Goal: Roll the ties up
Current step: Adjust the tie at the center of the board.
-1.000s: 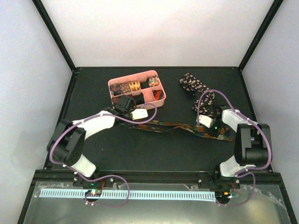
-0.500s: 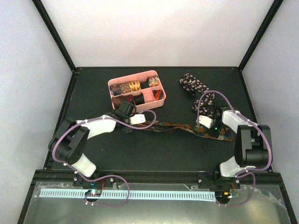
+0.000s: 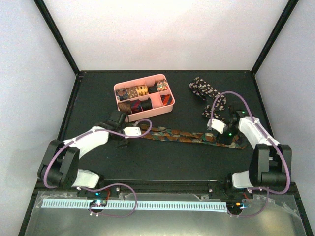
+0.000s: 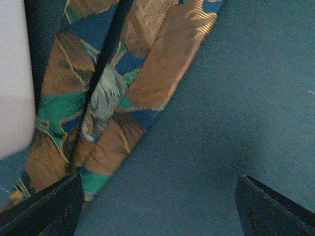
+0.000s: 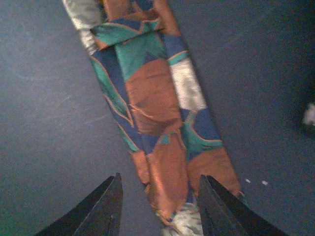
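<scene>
Across mid-frame your patterned tie (image 3: 182, 135) lies unrolled, speckled tie (image 3: 203, 89) upper right likewise; left end effector (image 4: 157, 184) stands wide, right end effector (image 5: 160, 182) part-open, apparently holding nothing.

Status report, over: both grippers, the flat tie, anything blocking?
Left gripper open over left end of patterned tie. Right gripper open, astride its right end. Tie stretched out, unrolled. Pink tray behind, clear of it.
</scene>
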### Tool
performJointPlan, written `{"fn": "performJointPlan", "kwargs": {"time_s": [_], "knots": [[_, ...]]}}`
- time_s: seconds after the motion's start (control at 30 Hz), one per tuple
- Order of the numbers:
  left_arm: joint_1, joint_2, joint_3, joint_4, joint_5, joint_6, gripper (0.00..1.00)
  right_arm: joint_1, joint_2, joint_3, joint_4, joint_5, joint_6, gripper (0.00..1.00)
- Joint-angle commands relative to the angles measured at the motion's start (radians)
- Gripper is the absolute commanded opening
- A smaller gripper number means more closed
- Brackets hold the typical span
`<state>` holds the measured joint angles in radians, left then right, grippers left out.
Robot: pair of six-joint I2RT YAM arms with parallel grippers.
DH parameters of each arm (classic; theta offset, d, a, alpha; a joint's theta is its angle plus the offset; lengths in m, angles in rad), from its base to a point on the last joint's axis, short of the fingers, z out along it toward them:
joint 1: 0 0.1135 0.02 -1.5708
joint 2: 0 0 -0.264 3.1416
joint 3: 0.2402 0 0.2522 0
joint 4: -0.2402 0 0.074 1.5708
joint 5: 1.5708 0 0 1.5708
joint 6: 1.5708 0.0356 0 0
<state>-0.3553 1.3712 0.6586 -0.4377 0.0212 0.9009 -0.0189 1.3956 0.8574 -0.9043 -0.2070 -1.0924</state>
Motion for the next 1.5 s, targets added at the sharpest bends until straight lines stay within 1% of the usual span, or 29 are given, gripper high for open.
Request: {"fn": "performJointPlan", "kwargs": {"time_s": [0.0, 0.13, 0.27, 0.37, 0.43, 0.5, 0.57, 0.67, 0.73, 0.8, 0.97, 1.1, 1.17, 1.27, 1.47], "knots": [[0.137, -0.052, 0.14, -0.222, 0.295, 0.003, 0.87, -0.075, -0.009, 0.07, -0.073, -0.124, 0.033, 0.44], [0.261, -0.013, 0.207, -0.246, 0.352, 0.025, 0.86, -0.089, 0.099, 0.095, -0.035, -0.099, 0.105, 0.44], [0.384, 0.063, 0.274, -0.264, 0.412, 0.037, 0.86, -0.09, 0.171, 0.088, -0.022, -0.089, 0.091, 0.47], [0.444, 0.103, 0.308, -0.258, 0.451, 0.037, 0.86, -0.089, 0.207, 0.068, 0.023, -0.037, 0.079, 0.48], [0.461, 0.137, 0.322, -0.254, 0.446, 0.04, 0.86, -0.089, 0.228, 0.059, 0.042, -0.014, 0.073, 0.46], [0.476, 0.184, 0.333, -0.257, 0.442, 0.057, 0.86, -0.089, 0.242, 0.057, 0.056, 0.014, 0.074, 0.4], [0.494, 0.226, 0.342, -0.249, 0.437, 0.076, 0.85, -0.09, 0.236, 0.045, 0.076, 0.043, 0.068, 0.29], [0.508, 0.285, 0.354, -0.263, 0.447, 0.141, 0.83, -0.09, 0.212, 0.036, 0.082, 0.058, 0.054, 0.15], [0.51, 0.297, 0.339, -0.239, 0.455, 0.171, 0.82, -0.09, 0.204, 0.037, 0.083, 0.064, 0.05, 0.11], [0.512, 0.293, 0.319, -0.18, 0.469, 0.185, 0.82, -0.089, 0.205, 0.038, 0.083, 0.071, 0.045, 0.09], [0.54, 0.268, 0.329, -0.147, 0.561, 0.238, 0.82, -0.089, 0.215, 0.019, 0.106, 0.104, 0.034, 0.1], [0.543, 0.282, 0.358, -0.156, 0.534, 0.286, 0.83, -0.091, 0.225, -0.014, 0.136, 0.141, 0.021, 0.11], [0.543, 0.262, 0.353, -0.174, 0.545, 0.311, 0.84, -0.103, 0.227, -0.026, 0.151, 0.158, 0.011, 0.1], [0.538, 0.18, 0.3, -0.169, 0.588, 0.324, 0.85, -0.149, 0.233, -0.03, 0.136, 0.163, -0.024, 0.11], [0.524, 0.038, 0.214, -0.183, 0.674, 0.352, 0.88, -0.299, 0.228, -0.07, 0.186, 0.265, -0.171, 0.12]]}}
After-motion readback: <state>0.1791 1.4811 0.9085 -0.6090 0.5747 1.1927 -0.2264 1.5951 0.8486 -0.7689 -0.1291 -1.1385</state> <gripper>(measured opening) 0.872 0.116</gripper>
